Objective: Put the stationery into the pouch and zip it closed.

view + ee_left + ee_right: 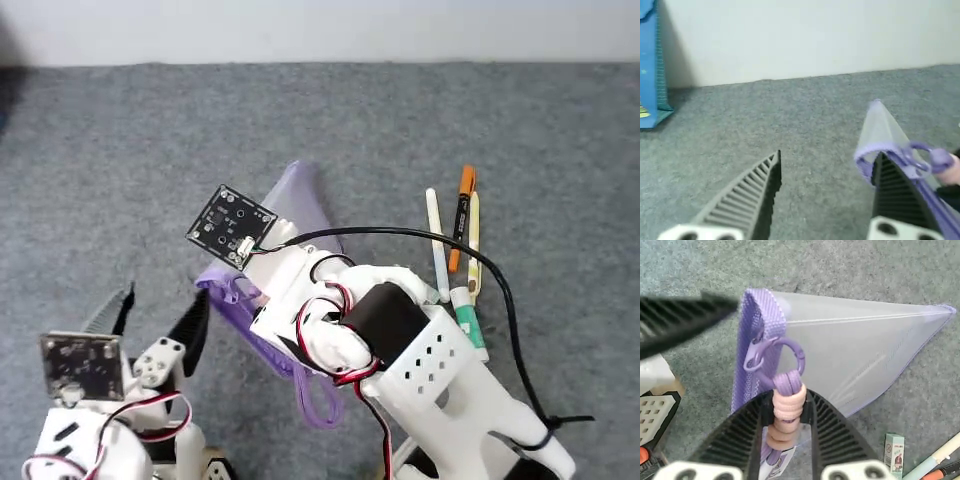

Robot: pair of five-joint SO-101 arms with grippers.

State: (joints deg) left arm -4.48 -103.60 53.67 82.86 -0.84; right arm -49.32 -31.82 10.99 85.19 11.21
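Grey, felt-like tabletop [120, 150]; a translucent purple pouch [297, 200] near its middle; near the pouch, a cluster of pens [437, 245] lying roughly parallel, an orange marker [462, 215] among them; a small green-and-white box [894, 452] just beside them.

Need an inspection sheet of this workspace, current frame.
Surface: grey carpet.
Job's things: purple pouch; pens and a small green box lie beside it, outside.
Clutter: nothing seen.
Grippers: right pincer shut on the pouch's pull strap; left pincer open, one finger by the pouch's edge.
Cables: black cable arcs over the right arm.
Surroundings: pale wall; blue object against it.
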